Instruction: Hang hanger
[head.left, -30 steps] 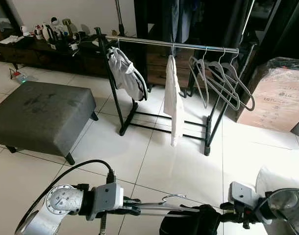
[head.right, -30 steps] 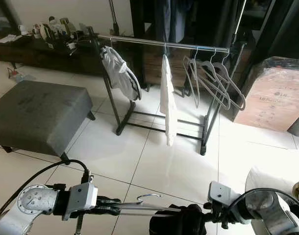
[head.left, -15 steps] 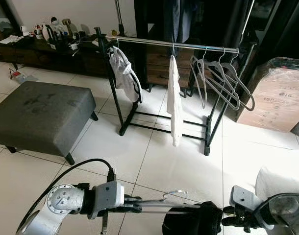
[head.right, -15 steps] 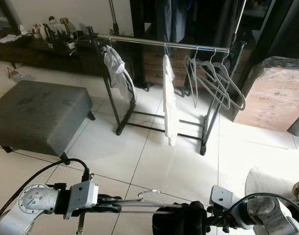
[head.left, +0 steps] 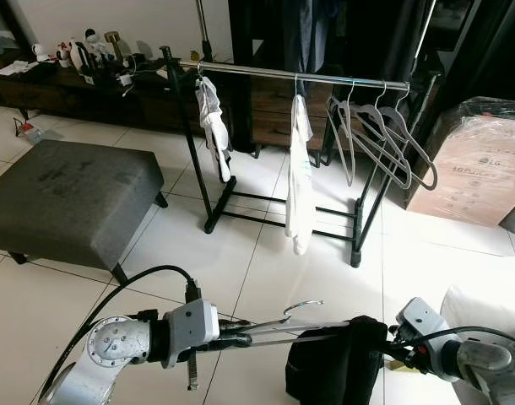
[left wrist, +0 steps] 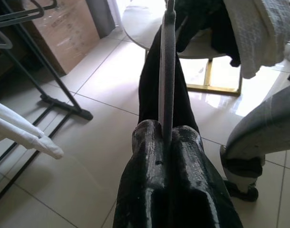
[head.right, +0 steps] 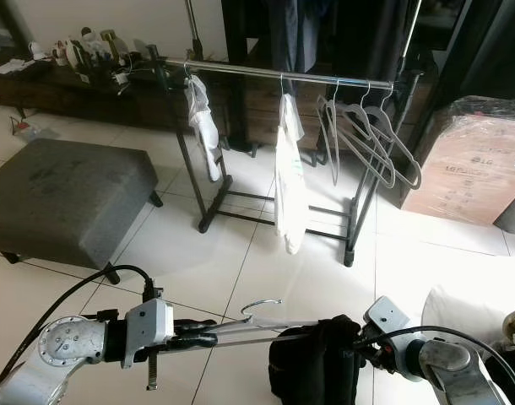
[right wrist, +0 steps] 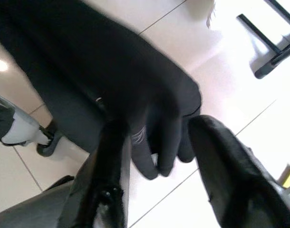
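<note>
A grey hanger with a black garment draped over it lies nearly level, low over the tiled floor in front of me. My left gripper is shut on the hanger's left end; the left wrist view has the hanger pinched between the fingers. My right gripper is at the garment's right side, open. In the right wrist view the black garment bulges between its spread fingers. The clothes rail stands further ahead.
On the rail hang two white garments and several empty grey hangers. A grey ottoman sits left, a cardboard box right, a cluttered low cabinet at the back left. Open tiled floor lies between me and the rail.
The hanger with the black garment has shifted a little. My right gripper has shifted a little at the garment's right side. The white garments on the rail have swung round.
</note>
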`<state>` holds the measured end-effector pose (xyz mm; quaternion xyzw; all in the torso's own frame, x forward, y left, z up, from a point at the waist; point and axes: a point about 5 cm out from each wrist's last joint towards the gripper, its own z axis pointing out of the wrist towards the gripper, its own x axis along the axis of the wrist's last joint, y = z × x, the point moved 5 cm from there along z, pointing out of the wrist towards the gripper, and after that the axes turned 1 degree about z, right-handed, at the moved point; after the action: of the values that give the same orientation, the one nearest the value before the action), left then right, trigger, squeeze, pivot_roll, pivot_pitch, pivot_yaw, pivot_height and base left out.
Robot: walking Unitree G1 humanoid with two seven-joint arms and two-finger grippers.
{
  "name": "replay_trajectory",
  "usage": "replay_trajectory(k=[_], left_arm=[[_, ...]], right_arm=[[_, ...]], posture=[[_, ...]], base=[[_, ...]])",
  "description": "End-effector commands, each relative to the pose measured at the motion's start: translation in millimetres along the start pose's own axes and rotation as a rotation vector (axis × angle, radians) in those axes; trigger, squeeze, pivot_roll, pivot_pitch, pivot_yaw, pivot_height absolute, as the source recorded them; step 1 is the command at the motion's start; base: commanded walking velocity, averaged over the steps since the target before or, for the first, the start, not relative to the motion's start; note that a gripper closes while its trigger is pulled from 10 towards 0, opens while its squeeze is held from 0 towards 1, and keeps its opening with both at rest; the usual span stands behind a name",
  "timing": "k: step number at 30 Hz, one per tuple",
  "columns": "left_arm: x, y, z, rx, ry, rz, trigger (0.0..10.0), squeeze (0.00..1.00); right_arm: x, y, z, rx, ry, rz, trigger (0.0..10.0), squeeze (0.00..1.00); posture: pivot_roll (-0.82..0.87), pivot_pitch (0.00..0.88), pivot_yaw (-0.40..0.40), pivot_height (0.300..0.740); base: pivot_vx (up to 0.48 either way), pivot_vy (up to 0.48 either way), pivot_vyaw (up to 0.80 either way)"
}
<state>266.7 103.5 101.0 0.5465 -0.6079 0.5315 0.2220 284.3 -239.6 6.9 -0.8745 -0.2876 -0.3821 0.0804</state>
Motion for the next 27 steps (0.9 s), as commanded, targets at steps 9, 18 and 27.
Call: replay_trajectory(k=[9,18,27], left_arm=[[10,-14.1,0.5,0.06,0.035,0.036,10.0,0.0],[11,-21.8,3.4,0.112,0.042,0.035,10.0,0.0],[15,-23.9,7.7,0.117,0.062,0.031,10.0,0.0]], right_arm=[[-3,-10.3,-9.8,-0.03,-0.014,0.038,10.0,0.0],[20,-11.9,-16.7,-0.154,0.087,0.205,10.0,0.95],[22,-26.0,-4.6,-0.217,0.075,0.282,10.0,0.0]], posture=[[-0.09,0.155,-0.001,0.74],[-0.09,0.16,0.001,0.74],[-0.09,0.16,0.006,0.74]], base=[[0.0,0.0,0.0],[0.0,0.0,0.0],[0.0,0.0,0.0]])
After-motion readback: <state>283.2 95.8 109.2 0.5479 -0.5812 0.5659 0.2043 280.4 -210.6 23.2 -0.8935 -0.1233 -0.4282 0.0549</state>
